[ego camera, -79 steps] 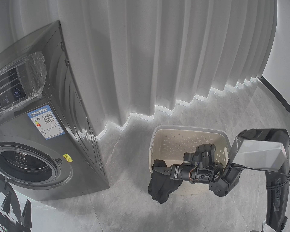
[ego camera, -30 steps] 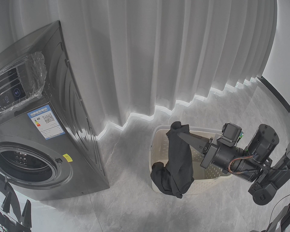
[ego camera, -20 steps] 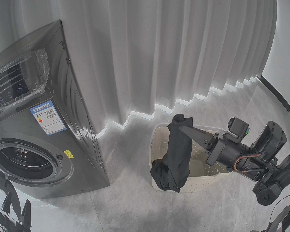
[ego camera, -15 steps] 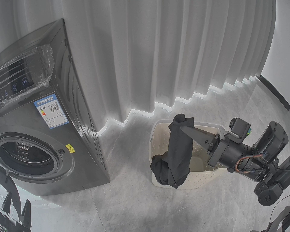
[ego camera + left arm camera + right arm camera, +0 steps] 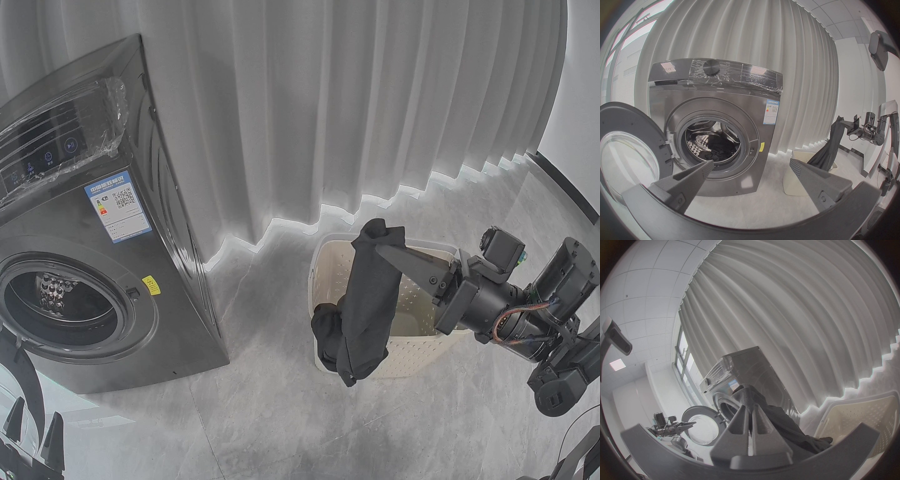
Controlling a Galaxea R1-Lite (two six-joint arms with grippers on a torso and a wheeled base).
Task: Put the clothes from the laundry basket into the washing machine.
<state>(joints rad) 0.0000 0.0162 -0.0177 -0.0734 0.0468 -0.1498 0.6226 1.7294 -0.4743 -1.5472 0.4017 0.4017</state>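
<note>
A dark garment [image 5: 365, 300] hangs from my right gripper [image 5: 381, 249], which is shut on its top end above the cream laundry basket [image 5: 331, 275]. The cloth's lower end drapes over the basket's near rim. In the right wrist view the shut gripper [image 5: 750, 410] pinches the same dark garment [image 5: 784, 427]. The grey washing machine [image 5: 94, 250] stands at the left with its round opening [image 5: 62, 303] uncovered. My left gripper [image 5: 750, 170] is open, low in front of the machine's drum [image 5: 709, 145], where dark cloth lies inside.
The machine's door [image 5: 626, 150] is swung wide open to the side. White curtains [image 5: 350, 106] hang behind the basket and machine. Bare grey tiled floor [image 5: 262, 400] lies between machine and basket.
My right gripper has lifted the dark garment up out of the basket since the earliest frame. The head camera has since shifted, so the machine shows more to the right.
</note>
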